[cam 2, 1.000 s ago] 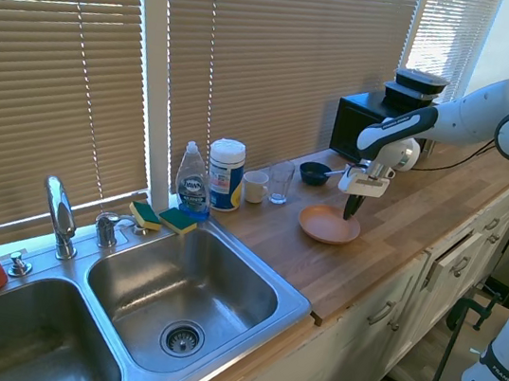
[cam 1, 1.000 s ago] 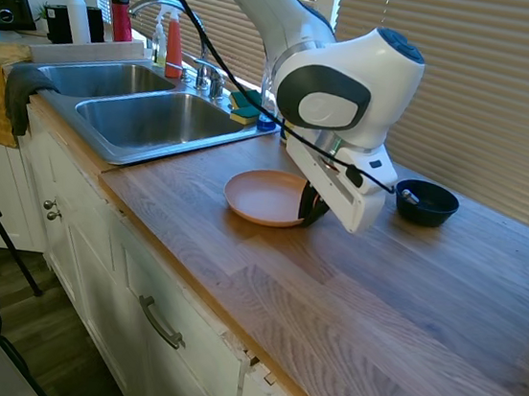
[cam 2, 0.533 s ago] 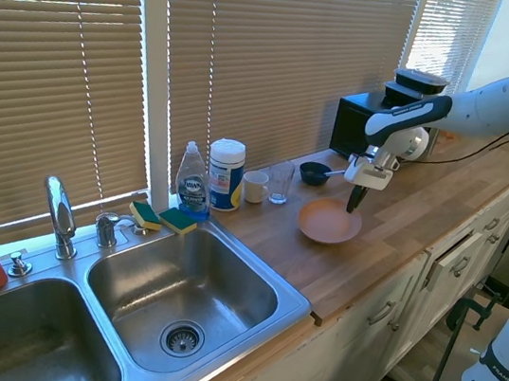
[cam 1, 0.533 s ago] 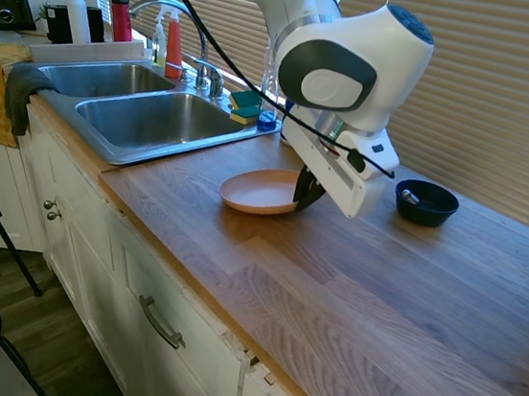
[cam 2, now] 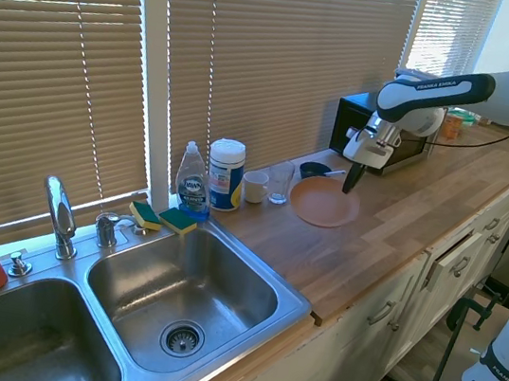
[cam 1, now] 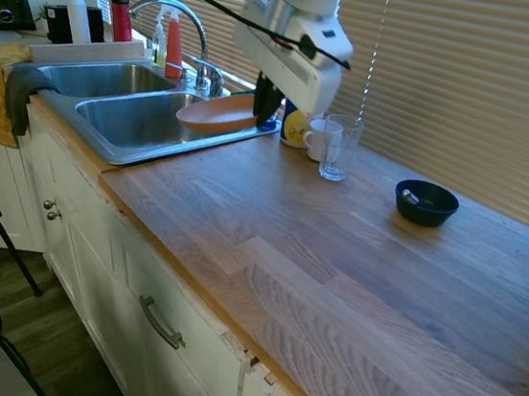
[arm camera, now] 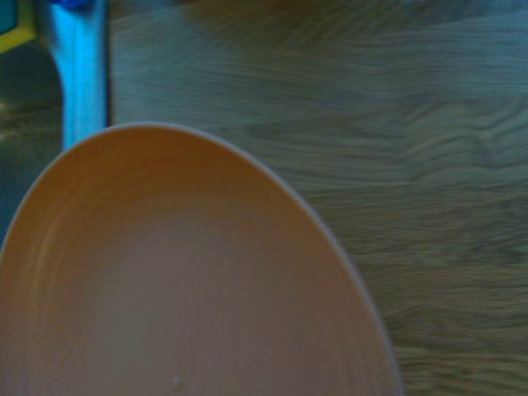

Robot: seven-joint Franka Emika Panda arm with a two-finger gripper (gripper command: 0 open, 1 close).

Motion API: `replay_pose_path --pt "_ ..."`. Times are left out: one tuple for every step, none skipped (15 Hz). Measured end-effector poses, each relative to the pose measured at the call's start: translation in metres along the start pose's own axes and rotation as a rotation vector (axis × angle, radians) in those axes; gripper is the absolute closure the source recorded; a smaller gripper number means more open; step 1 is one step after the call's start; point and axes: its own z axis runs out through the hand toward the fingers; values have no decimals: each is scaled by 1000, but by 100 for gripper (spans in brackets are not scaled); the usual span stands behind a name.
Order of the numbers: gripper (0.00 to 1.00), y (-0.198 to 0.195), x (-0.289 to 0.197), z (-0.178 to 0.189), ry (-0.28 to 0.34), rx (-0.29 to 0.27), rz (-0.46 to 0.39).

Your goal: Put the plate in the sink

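tool [cam 1: 266,113] grips the plate [cam 1: 219,114] aloft beside the sink [cam 1: 129,119].

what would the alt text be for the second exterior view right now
The white arm's gripper holds a salmon-orange plate by its rim, lifted above the wooden countertop. To the left, a stainless double sink sits below closed blinds, with dish soap and sponges on its rim.
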Motion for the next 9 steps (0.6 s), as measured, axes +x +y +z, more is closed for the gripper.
replay_pose_path --pt "100 -21 -21 5 5 -10 -13" --pt "100 -42 -42 14 10 -20 -25" --pt "100 -59 -60 22 20 -28 -36" --pt "100 -75 -77 29 30 -33 -45" --pt "100 -90 -92 35 41 -38 -55" --pt "100 -107 -106 40 56 -47 -67" --pt "100 -124 -119 48 73 -58 -79" --pt "100 -142 -132 58 87 -71 -93" --pt "100 -163 -146 70 103 -85 -113"
